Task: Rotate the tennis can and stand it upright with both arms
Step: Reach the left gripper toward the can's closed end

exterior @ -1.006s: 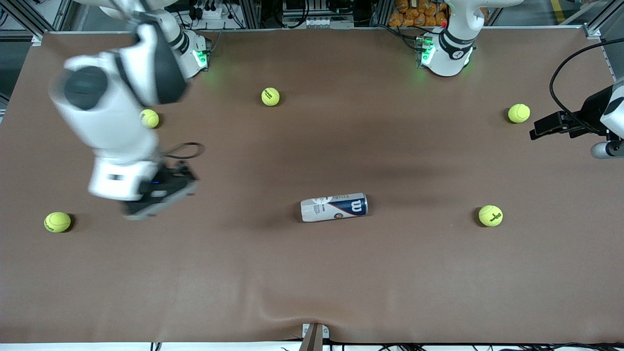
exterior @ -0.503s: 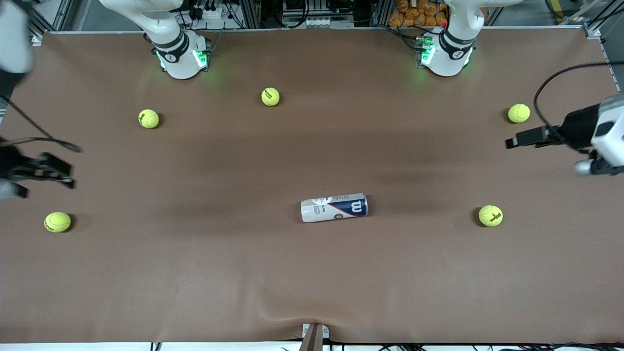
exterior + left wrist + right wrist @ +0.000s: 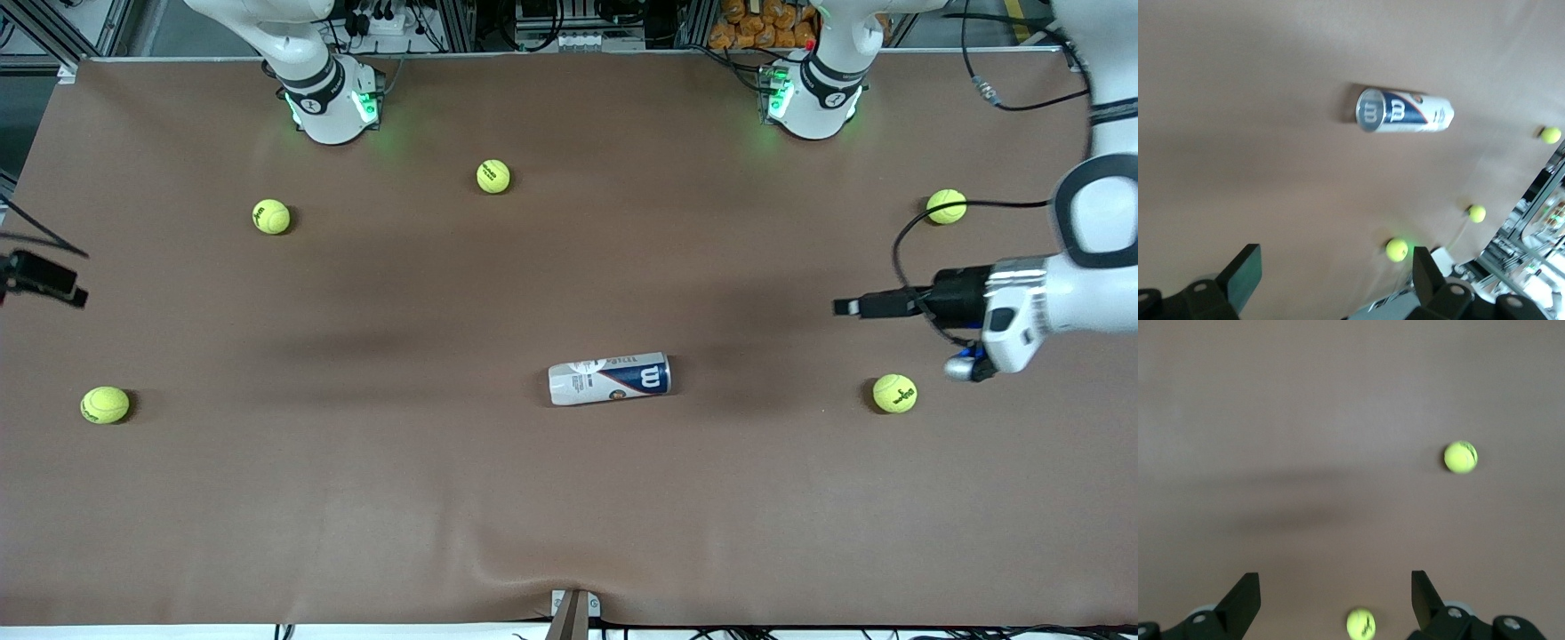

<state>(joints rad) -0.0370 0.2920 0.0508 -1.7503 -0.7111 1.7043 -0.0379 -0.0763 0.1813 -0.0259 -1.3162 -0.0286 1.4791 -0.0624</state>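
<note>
The tennis can [image 3: 609, 379] lies on its side in the middle of the brown table, its navy logo end turned toward the left arm's end. In the left wrist view the can [image 3: 1405, 111] shows its silver rim end-on. My left gripper [image 3: 846, 307] is open and empty over the table toward the left arm's end, well apart from the can, with its fingers pointing at it; it also shows in the left wrist view [image 3: 1335, 275]. My right gripper [image 3: 60, 286] is at the table's edge at the right arm's end, open and empty in the right wrist view [image 3: 1335, 597].
Several yellow tennis balls lie scattered on the table: one [image 3: 894, 393] just under the left arm's wrist, one [image 3: 946, 206] farther back, one [image 3: 105, 404] near the right gripper, and two [image 3: 271, 216] [image 3: 493, 176] near the right arm's base. The table mat [image 3: 569, 498] has a ripple at its front edge.
The right arm has swung out from over the table to its edge at the right arm's end. The left gripper has moved in toward the can. The can has not moved.
</note>
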